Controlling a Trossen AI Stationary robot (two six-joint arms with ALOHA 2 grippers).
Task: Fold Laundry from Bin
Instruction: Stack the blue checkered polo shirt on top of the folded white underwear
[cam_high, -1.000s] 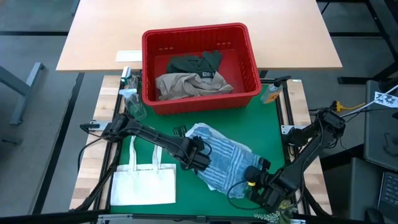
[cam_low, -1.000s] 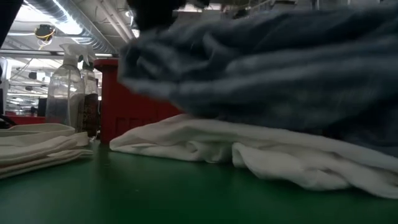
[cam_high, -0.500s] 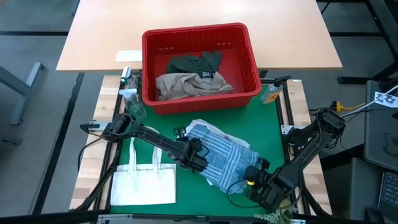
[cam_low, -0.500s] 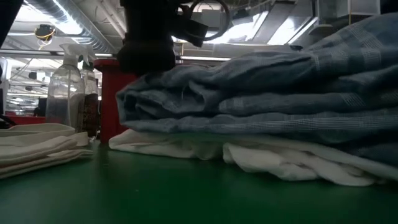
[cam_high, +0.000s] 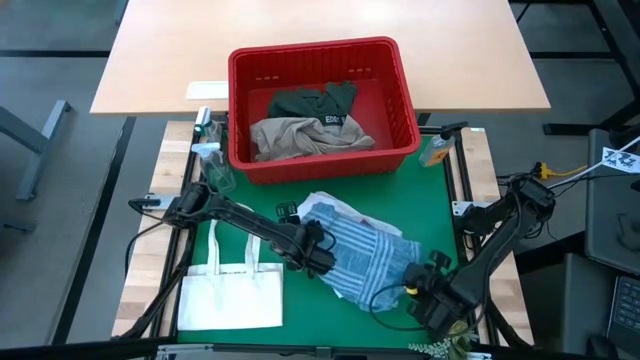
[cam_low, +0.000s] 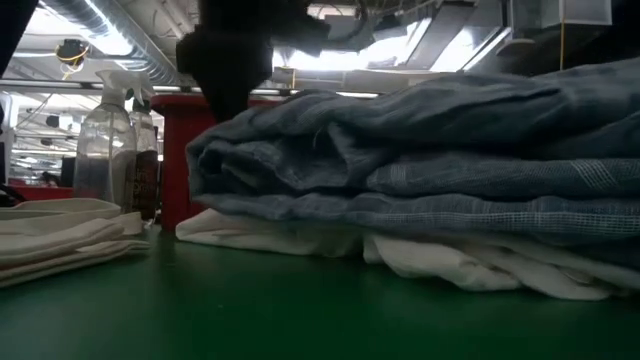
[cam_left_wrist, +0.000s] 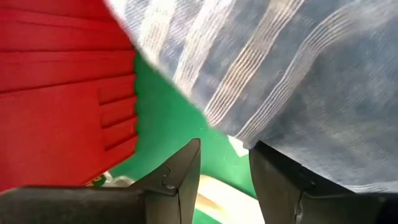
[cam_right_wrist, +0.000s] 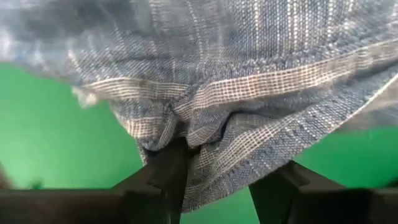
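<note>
The blue-and-white striped garment (cam_high: 362, 257) lies folded in layers (cam_low: 420, 170) on the green mat, on top of a white garment (cam_high: 322, 208). My left gripper (cam_high: 318, 256) stands open at its left end, slanting down; whether it touches the cloth I cannot tell. My right gripper (cam_high: 420, 284) points down at the garment's near right corner, open, with a hemmed fold between its fingers. The red bin (cam_high: 322, 62) at the far side holds tan (cam_high: 300, 135) and dark green (cam_high: 315, 100) laundry. My right gripper is open around a hemmed fold of the striped garment (cam_right_wrist: 214, 127), coming from above. The cloth droops between the two fingers and lies against one fingertip (cam_right_wrist: 173, 155). It is not pinched, and the rest of the garment rests on the mat.
A flat white tote bag (cam_high: 232, 296) lies at the near left of the mat. Spray bottles (cam_high: 212, 160) stand beside the bin's left wall. Bare green mat (cam_high: 430, 205) shows to the right of the garments.
The striped garment, held up and moving a second ago, has come down and now lies flat in folded layers on the white garment. My left gripper has sunk a little with it. My right gripper has shifted slightly toward the table's right edge.
</note>
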